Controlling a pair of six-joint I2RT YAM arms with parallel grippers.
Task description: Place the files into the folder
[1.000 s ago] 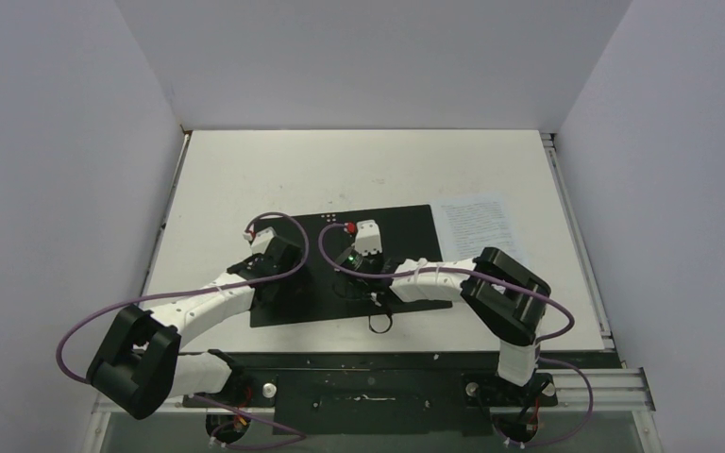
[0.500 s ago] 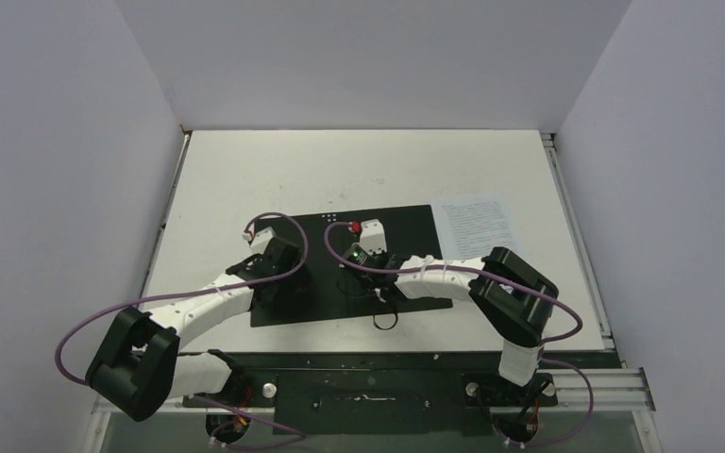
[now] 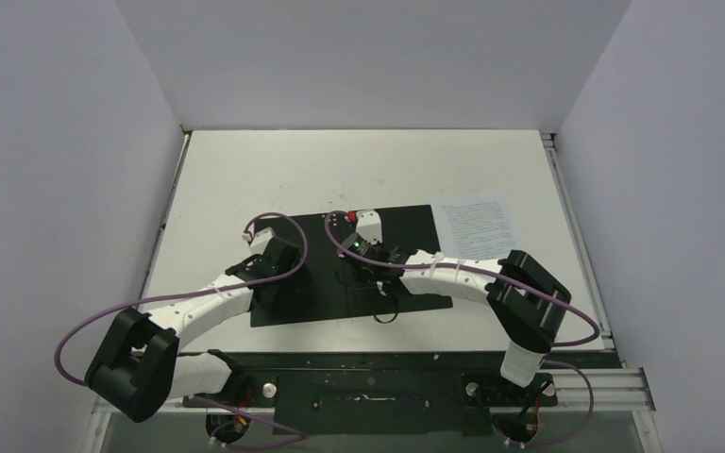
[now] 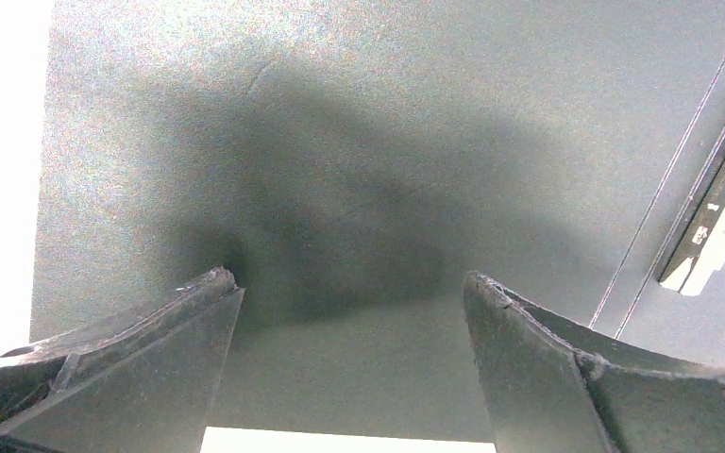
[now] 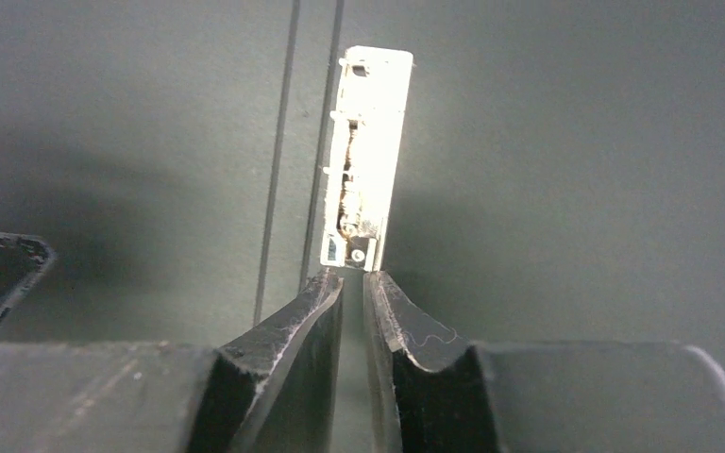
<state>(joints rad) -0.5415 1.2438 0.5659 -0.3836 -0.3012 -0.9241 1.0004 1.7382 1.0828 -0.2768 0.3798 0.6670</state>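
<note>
The folder (image 3: 415, 226) lies open on the table, black inside up, with its metal spine clip (image 5: 366, 151) along the middle. The files (image 3: 472, 225), white printed sheets, lie on the table just right of the folder. My left gripper (image 3: 281, 269) is open over the folder's left half (image 4: 359, 142), with nothing between its fingers (image 4: 351, 283); the clip (image 4: 717, 222) shows at its right. My right gripper (image 3: 359, 269) is over the spine. Its jaws are almost together, with the tips (image 5: 353, 276) at the clip's near end and nothing seen between them.
White tabletop (image 3: 245, 179) surrounds the folder, and its bright edge shows in the left wrist view (image 4: 0, 142). Grey walls (image 3: 66, 142) enclose the table. A black rail (image 3: 368, 363) with the arm bases runs along the near edge. Purple cables (image 3: 288, 236) loop over both wrists.
My right wrist has moved slightly further along the spine, and its elbow has swung to the right. The left arm has hardly moved. The files have not moved.
</note>
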